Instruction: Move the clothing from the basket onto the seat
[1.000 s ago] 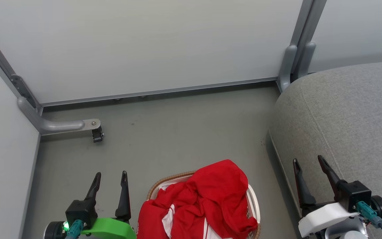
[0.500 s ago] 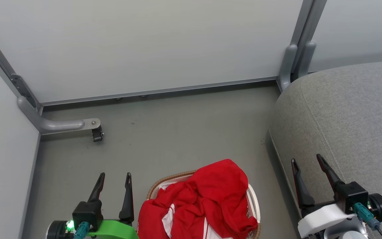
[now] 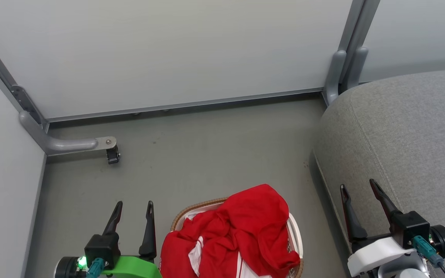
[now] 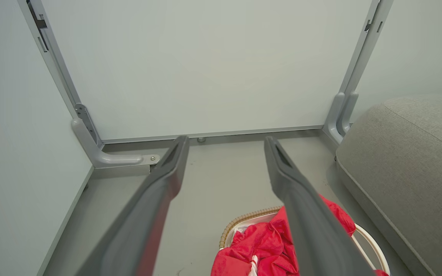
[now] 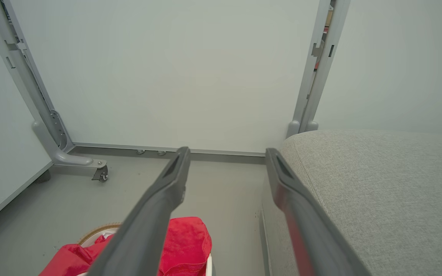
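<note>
Clothing (image 3: 245, 227) overhanging basket (image 3: 196, 206) rim, seat (image 3: 400, 135) near

The left gripper (image 3: 135, 203) is held low at the left of the head view on a green wrist cover (image 3: 131, 267), its jaws parted and pointed forward, with nothing clamped. The right gripper (image 3: 357, 184) is held at the lower right on a white wrist cover (image 3: 377, 249), its jaws likewise spread and empty.

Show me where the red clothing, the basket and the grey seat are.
clothing (image 3: 251, 220), head view, top red fold of the pile.
basket (image 3: 201, 204), head view, brown woven rim at its far edge.
seat (image 3: 408, 135), head view, bare grey fabric on top.
</note>
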